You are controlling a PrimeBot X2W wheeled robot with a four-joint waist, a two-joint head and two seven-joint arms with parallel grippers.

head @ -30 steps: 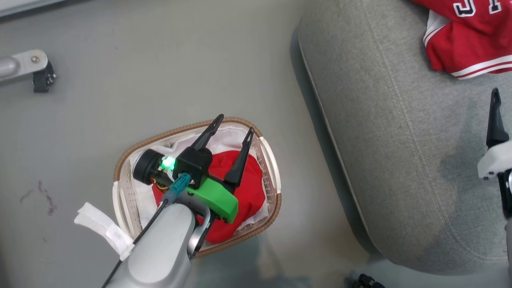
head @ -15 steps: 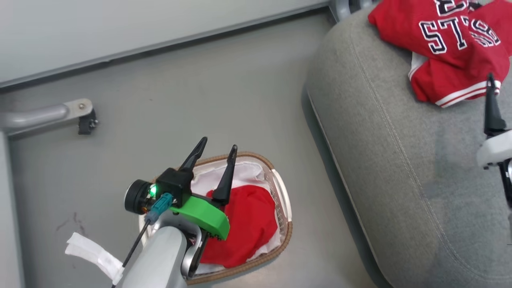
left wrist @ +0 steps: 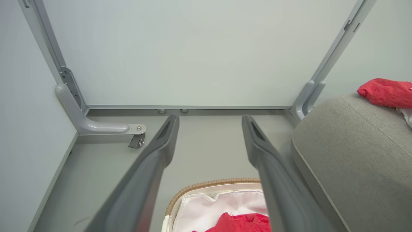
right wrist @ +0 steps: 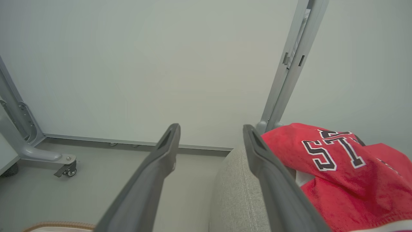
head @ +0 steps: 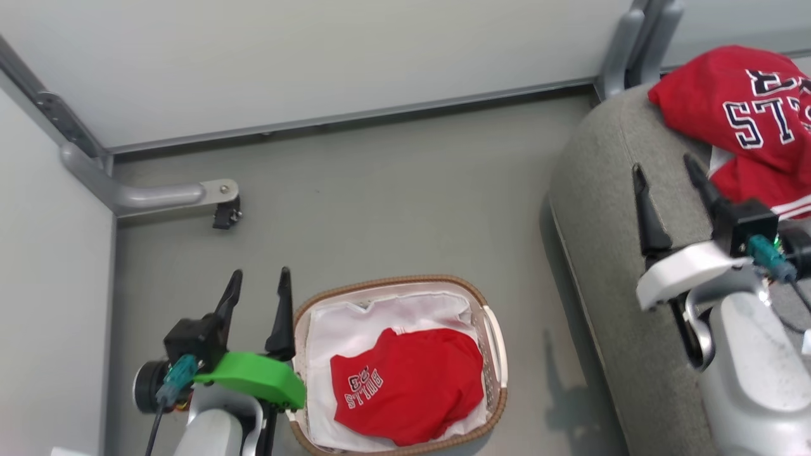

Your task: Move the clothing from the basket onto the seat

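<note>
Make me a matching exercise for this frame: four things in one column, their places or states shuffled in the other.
Things:
1. BULLS-print garment
2. large-lettered garment
3. left gripper
4. right gripper

Places or states:
A. lying on the couch
B. open, beside the basket, left of it in the head view
C. lying in the basket
D. open, over the couch's rounded corner

Pairs: 1-C, 2-A, 3-B, 4-D.

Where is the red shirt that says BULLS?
The red BULLS garment lies in the laundry basket on the floor, low in the head view's middle, between the left gripper and the grey couch.
</note>
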